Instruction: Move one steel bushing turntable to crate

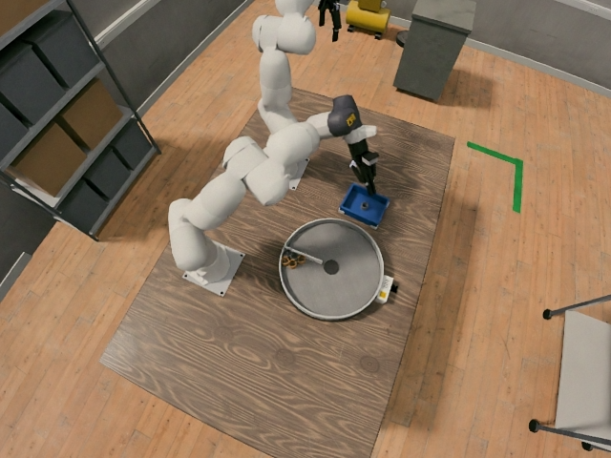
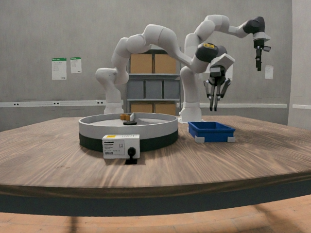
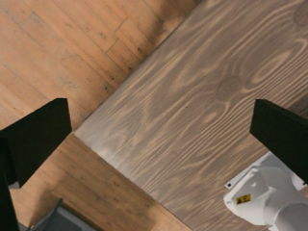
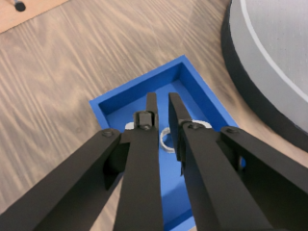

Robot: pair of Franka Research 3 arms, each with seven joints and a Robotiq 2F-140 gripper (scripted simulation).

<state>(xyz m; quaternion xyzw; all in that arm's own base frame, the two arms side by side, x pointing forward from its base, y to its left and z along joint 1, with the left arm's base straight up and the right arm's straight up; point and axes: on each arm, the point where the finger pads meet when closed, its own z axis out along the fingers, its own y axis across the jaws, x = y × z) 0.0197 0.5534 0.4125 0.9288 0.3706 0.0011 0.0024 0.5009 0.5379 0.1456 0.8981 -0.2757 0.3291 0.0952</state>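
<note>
A grey steel-coloured bushing [image 1: 365, 202] [image 4: 166, 149] lies inside the blue crate [image 1: 359, 218] [image 2: 213, 136] [image 4: 137, 79]. The crate sits level between white corner guides [image 2: 199, 139]. On the turntable [image 1: 335, 298] [image 2: 160, 131] [image 4: 279, 43], several brass-coloured bushings [image 1: 293, 261] [image 2: 124, 117] cluster by a bar; a few grey ones [image 1: 289, 253] lie among them, their number unclear. My right gripper [image 1: 371, 191] [image 2: 213, 109] [image 4: 162, 107] is nearly closed, empty, above the crate. My left gripper [image 1: 328, 31] [image 2: 258, 68] [image 3: 162, 115] is wide open and empty, high and far from both.
The light bar [image 1: 306, 255] [image 2: 131, 117] runs from the turntable's rim toward its dark hub [image 1: 330, 267]. A white control box [image 1: 385, 289] [image 2: 120, 149] is on the turntable's outer side. The crate stands close to the turntable's raised wall. The right arm reaches across in front of the left arm's base.
</note>
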